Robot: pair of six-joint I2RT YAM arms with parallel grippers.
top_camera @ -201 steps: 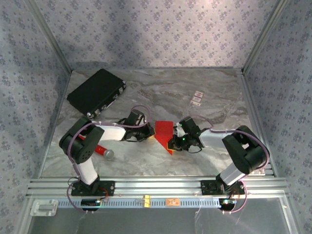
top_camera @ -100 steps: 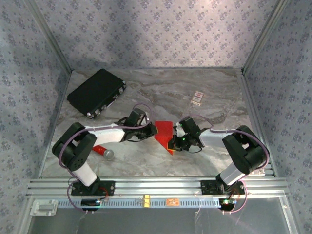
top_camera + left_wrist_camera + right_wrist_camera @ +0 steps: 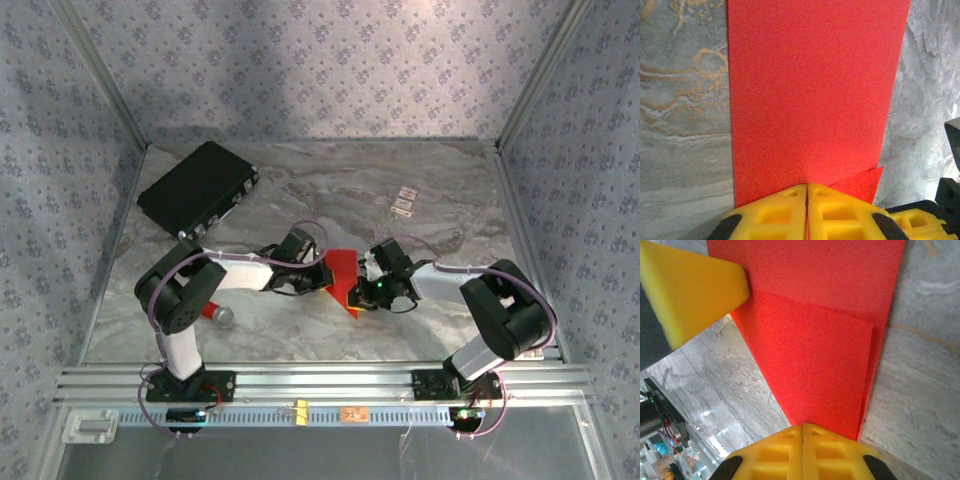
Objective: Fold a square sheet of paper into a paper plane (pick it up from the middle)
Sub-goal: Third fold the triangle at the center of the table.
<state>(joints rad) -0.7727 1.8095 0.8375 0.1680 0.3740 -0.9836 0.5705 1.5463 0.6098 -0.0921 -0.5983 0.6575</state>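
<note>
Nothing legible is showing in any view. Right of centre in the top view, two small white cards [image 3: 403,201] are lying on the table [image 3: 300,190], their print too small to read. An orange sticker [image 3: 352,413] on the bottom rail [image 3: 300,385] is blurring out, as are the pale markings along the black case [image 3: 197,188].

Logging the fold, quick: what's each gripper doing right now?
Left gripper: closed on the square sheet of paper.
Right gripper: closed on the same sheet.
</note>
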